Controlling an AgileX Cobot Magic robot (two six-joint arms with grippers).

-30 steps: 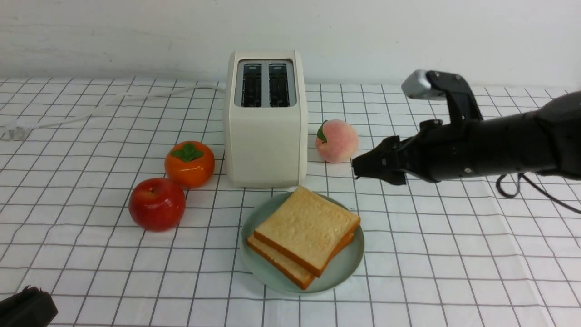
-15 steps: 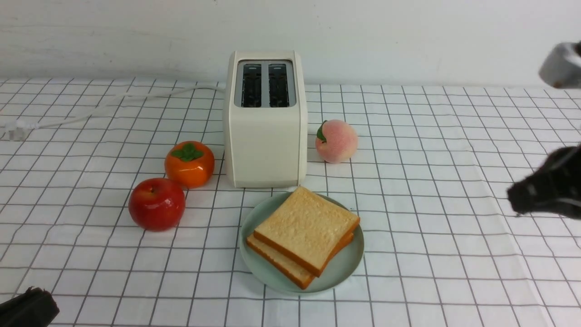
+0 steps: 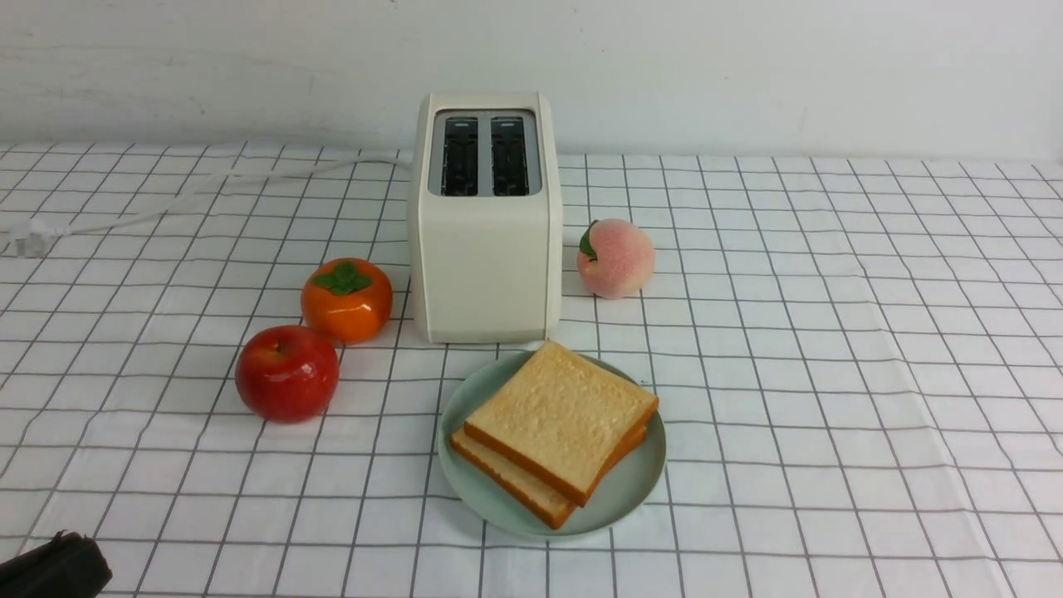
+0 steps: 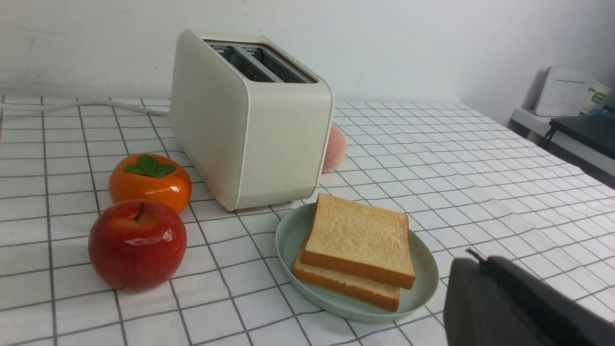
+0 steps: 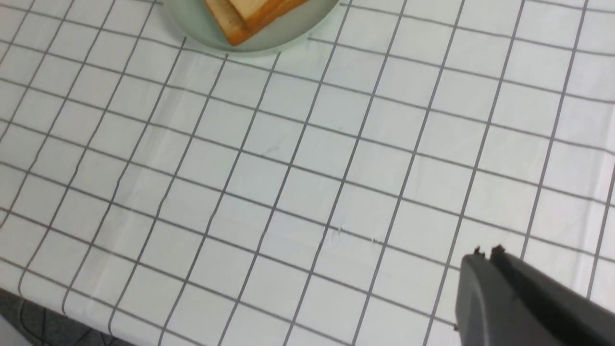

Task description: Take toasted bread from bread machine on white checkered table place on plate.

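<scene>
Left fingers: the left gripper [image 4: 475, 262] shows in the left wrist view as a dark body low in the corner, its fingers pressed together on nothing, off to the side of the plate and above the surface; a dark corner of the left arm [image 3: 51, 566] shows at the near left edge of the front view.
Right fingers: the right gripper [image 5: 486, 253] shows only in the right wrist view, its fingers pressed together and empty, over bare checkered cloth, well apart from the plate.
Toasted bread: two slices [image 3: 558, 430] lie flat, one stacked on the other, on the plate; the upper slice is turned slightly so the lower one's crust shows at its near edge.
Plate: pale green plate [image 3: 635, 486] sits on the surface just in front of the bread machine, near its front base.
Bread machine: cream-white bread machine [image 3: 485, 249] stands upright toward the back, both dark slots showing no bread; its white cord [image 3: 208, 187] trails to the left across the cloth.
Surface: white checkered cloth surface [image 3: 830, 374].
Other things: an orange persimmon [image 3: 346, 301] just left of the bread machine, a red apple [image 3: 287, 373] nearer and further left beside it, a peach [image 3: 615, 258] just right of the bread machine.
</scene>
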